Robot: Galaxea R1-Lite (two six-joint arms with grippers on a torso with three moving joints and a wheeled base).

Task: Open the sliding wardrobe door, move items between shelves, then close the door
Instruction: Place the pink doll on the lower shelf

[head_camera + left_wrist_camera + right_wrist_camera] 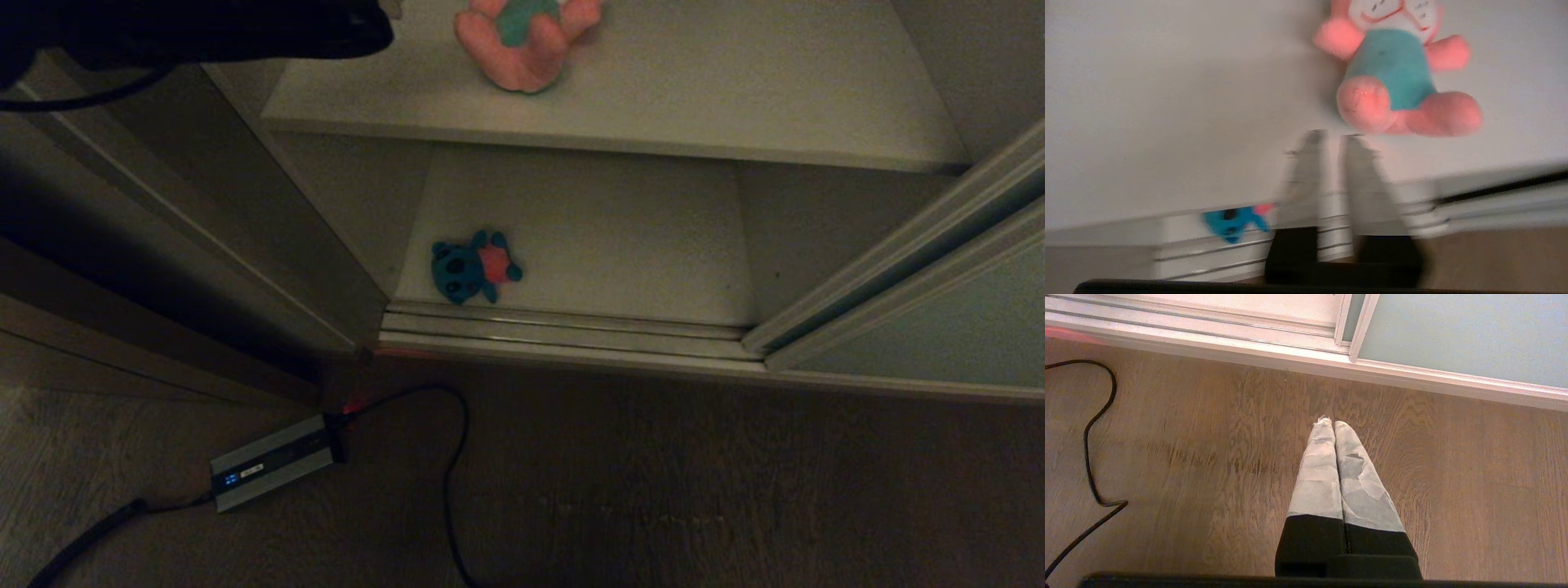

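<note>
Now the pale grey-green sliding wardrobe door stands pushed aside. On the upper off-white shelf lies the pink plush toy, just beyond the left gripper, whose fingers are slightly parted, grasping nothing. Below lies the blue plush toy. The right gripper is clenched over the wooden floor.

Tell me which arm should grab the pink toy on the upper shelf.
Left. The left gripper hangs over the upper shelf, just short of the pink toy, empty. The right gripper points at the wooden floor, shut, outside the wardrobe.
</note>
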